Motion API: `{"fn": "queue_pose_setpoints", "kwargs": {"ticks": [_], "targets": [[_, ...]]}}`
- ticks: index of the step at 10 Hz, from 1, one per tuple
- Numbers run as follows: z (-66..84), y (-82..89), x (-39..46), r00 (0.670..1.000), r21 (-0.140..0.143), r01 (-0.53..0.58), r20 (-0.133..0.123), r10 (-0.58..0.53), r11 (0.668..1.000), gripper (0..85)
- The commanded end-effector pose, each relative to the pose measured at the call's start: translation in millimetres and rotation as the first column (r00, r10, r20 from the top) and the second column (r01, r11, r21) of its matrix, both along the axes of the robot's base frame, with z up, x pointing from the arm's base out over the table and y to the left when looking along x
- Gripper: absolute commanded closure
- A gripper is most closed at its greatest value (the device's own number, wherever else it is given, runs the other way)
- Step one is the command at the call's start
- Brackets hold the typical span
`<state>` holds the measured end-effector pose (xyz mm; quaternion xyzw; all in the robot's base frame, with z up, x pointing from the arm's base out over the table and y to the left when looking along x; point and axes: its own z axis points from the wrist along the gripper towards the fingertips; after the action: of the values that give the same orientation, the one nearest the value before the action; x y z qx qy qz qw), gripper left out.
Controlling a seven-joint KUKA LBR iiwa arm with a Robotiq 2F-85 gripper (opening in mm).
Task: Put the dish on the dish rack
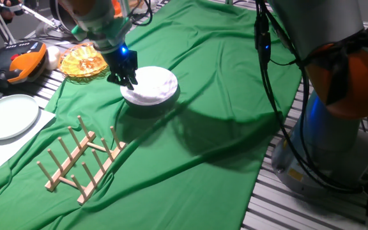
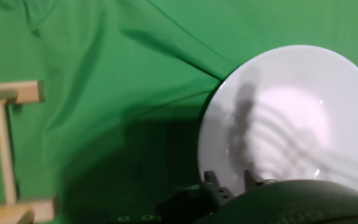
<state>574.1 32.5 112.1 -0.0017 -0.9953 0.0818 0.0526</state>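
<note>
White dish (image 2: pixel 291 118) rim sits between parted fingers (image 2: pixel 211 182), contact hidden by gripper (image 1: pixel 124 78).

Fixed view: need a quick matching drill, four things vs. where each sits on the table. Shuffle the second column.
Things:
1. plain white round dish
2. light-wood pegged dish rack
3. pale flat-rimmed plate
4. orange-yellow glass dish

Places:
A. left edge, on white paper off the green cloth
B. front left on the green cloth
C. back left, beside the orange handheld controller
D. mid cloth, under the robot's black hand

Pairs: 1-D, 2-B, 3-A, 4-C
</note>
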Motion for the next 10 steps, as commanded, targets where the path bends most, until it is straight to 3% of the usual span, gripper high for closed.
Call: {"fn": "queue_pose_setpoints", "kwargs": {"ticks": [1,4,7,8,10], "targets": [[-6.5,1.2,1.9,1.000,-0.005,-0.001,0.011,0.001,1.000,34.0],[-23.9,3.4,7.8,0.999,-0.018,-0.012,0.045,0.012,1.000,34.0],[-35.9,3.6,10.2,0.997,-0.057,-0.031,0.069,0.035,0.998,34.0],[-39.6,3.1,11.0,0.996,-0.072,-0.036,0.080,0.042,0.997,17.0],[-46.1,2.7,11.1,0.995,-0.081,-0.040,0.083,0.047,0.996,17.0]]}}
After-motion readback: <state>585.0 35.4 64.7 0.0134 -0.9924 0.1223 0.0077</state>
